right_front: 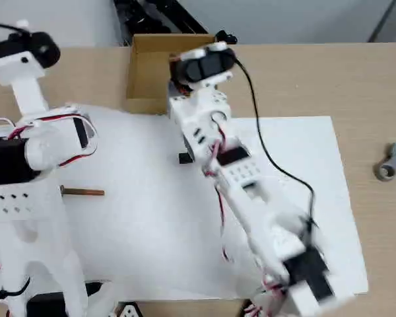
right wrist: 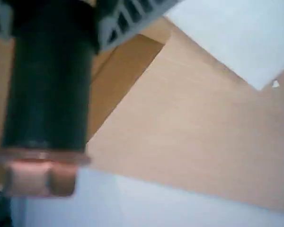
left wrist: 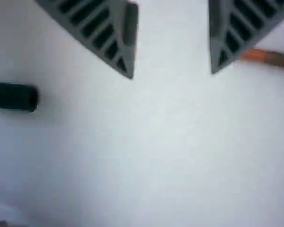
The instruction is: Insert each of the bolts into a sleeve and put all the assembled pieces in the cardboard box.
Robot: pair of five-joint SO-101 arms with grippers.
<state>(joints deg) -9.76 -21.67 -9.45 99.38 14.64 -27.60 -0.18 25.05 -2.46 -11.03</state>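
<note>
**Right gripper** (right wrist: 52,21): pinched on a black cylindrical sleeve (right wrist: 47,85). The hex head of a copper-coloured bolt (right wrist: 38,177) shows at its end, so I take the pair as assembled. It hangs at the right side of the open brown cardboard box (right_front: 145,66), far centre of the table.

**Left gripper** (left wrist: 173,71): spread, holding nothing, over the white sheet (right_front: 145,218).

**Loose stock:** second black sleeve (left wrist: 14,97); loose copper bolt (left wrist: 270,57).

**Step, by my reckoning:** boxing the assembled piece.

**Next:** I centre it over the opening, then let go.

One bolt (right_front: 83,192) on sheet (right_front: 145,224), box (right_front: 148,71) behind
</note>
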